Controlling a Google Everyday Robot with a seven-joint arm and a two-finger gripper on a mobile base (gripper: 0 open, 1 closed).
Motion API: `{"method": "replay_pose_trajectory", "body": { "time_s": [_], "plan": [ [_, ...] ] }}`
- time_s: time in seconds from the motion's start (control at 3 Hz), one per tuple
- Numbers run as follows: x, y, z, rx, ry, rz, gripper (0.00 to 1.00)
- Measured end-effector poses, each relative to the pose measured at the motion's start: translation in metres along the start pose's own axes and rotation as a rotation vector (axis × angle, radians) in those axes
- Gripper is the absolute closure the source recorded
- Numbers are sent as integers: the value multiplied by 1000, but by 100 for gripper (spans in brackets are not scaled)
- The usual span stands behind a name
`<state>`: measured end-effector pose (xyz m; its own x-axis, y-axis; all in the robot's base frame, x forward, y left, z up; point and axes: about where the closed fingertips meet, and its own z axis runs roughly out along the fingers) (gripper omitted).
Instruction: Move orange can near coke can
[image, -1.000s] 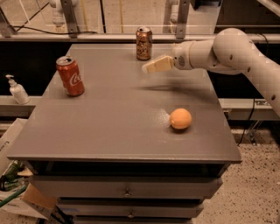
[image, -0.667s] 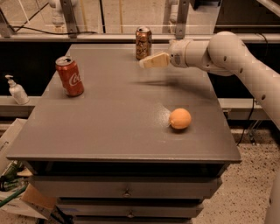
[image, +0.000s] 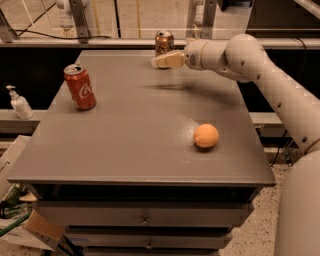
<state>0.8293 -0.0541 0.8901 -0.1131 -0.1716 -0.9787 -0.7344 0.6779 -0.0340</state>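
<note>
A broad grey flat-topped bench (image: 130, 150) with drawers in its front fills most of the view. Over its far right corner and right edge reaches a thick white jointed robot arm (image: 270, 85), which comes up from the lower right and bends toward the far edge.

Near the left edge, in the far half of the bench, a bright red soda can with white Coca-Cola script and a silver top (image: 80, 87) stands upright. Near the right edge, in the near half of the bench, a round orange fruit (image: 206, 135) rests on the surface, well apart from both cans.

At the far edge, roughly midway between the far corners, a soda can with a mottled copper-orange label and a silver top (image: 163, 40) stands upright, well apart from the red can.

The cream-coloured pincer (image: 157, 61) at the end of the arm points toward the left edge and is held above the surface just in front of this copper-orange can, covering its lower part. Whether it touches the can cannot be told, and whether the pincer is open or closed cannot be told either.

Beyond the left edge, off the bench, stands a small white pump bottle (image: 20, 104).
</note>
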Motion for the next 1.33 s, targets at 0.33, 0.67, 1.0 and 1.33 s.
{"method": "replay_pose_trajectory", "body": {
  "time_s": [0.33,0.67,1.0,1.33],
  "plan": [
    [-6,3,22,-10,-12,1,0],
    [-10,8,41,-22,-14,8,0],
    [-10,12,50,-36,-32,5,18],
    [-5,13,54,-36,-42,9,41]
  ]
}}
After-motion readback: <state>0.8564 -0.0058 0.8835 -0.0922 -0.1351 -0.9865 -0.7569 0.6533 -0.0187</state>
